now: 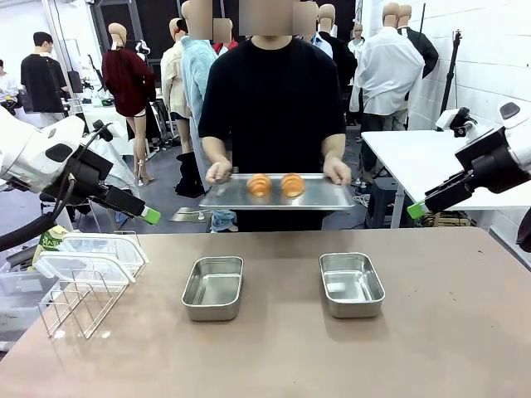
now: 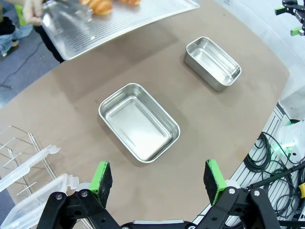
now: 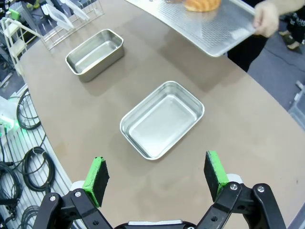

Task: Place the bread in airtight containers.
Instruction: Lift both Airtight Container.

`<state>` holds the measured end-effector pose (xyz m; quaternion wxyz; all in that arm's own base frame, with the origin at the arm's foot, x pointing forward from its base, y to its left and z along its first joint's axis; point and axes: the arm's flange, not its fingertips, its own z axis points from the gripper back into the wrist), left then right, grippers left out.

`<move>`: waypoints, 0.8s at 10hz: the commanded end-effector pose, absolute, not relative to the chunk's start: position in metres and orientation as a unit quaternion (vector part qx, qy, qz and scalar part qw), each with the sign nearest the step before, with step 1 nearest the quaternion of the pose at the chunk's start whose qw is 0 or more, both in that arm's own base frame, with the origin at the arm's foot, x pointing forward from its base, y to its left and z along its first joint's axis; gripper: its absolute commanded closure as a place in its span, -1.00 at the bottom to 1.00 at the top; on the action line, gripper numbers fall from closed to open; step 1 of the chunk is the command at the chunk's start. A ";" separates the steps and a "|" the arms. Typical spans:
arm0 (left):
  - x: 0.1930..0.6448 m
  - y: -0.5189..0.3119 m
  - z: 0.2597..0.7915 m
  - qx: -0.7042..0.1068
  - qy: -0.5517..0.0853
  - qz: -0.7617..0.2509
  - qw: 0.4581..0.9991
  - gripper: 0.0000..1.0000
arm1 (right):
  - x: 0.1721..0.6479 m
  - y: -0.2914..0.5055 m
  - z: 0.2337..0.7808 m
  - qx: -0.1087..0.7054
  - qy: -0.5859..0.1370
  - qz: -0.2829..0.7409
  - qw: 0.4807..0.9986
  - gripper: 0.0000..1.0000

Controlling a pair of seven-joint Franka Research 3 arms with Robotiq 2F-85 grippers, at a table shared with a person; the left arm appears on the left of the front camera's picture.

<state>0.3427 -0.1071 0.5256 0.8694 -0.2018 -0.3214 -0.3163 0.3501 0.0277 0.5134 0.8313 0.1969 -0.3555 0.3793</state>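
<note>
Two golden croissants, the bread, lie on a flat steel tray that a person holds in both hands over the table's far edge. Two open steel containers stand lidless side by side on the brown table. My left gripper hovers open above the table's left side, to the left of the left container. My right gripper hangs open on the right, to the right of the right container. Nothing sits between either pair of fingers. A croissant shows at the top of both wrist views.
A wire rack stands at the table's left front, with translucent lids stacked against it. The person's hands grip the tray's ends. Cables lie on the floor beside the table.
</note>
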 end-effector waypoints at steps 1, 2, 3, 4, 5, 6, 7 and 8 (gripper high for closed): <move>0.344 -0.106 0.524 -0.210 -0.319 -0.318 0.868 -1.00 | 0.351 0.028 0.512 0.208 -0.356 0.386 0.825 -1.00; 0.344 -0.106 0.524 -0.210 -0.319 -0.318 0.868 -1.00 | 0.351 0.028 0.512 0.208 -0.356 0.386 0.825 -1.00; 0.344 -0.106 0.524 -0.210 -0.319 -0.318 0.868 -1.00 | 0.351 0.028 0.512 0.208 -0.356 0.386 0.825 -1.00; 0.344 -0.106 0.524 -0.210 -0.319 -0.318 0.868 -1.00 | 0.351 0.028 0.512 0.208 -0.356 0.386 0.825 -1.00; 0.344 -0.106 0.524 -0.210 -0.319 -0.318 0.868 -1.00 | 0.351 0.028 0.512 0.208 -0.356 0.386 0.825 -1.00; 0.344 -0.106 0.524 -0.210 -0.319 -0.318 0.868 -1.00 | 0.351 0.028 0.512 0.208 -0.356 0.386 0.825 -1.00; 0.344 -0.106 0.524 -0.210 -0.319 -0.318 0.868 -1.00 | 0.351 0.028 0.512 0.208 -0.356 0.386 0.825 -1.00; 0.344 -0.106 0.524 -0.210 -0.319 -0.318 0.868 -1.00 | 0.351 0.028 0.512 0.208 -0.356 0.386 0.825 -1.00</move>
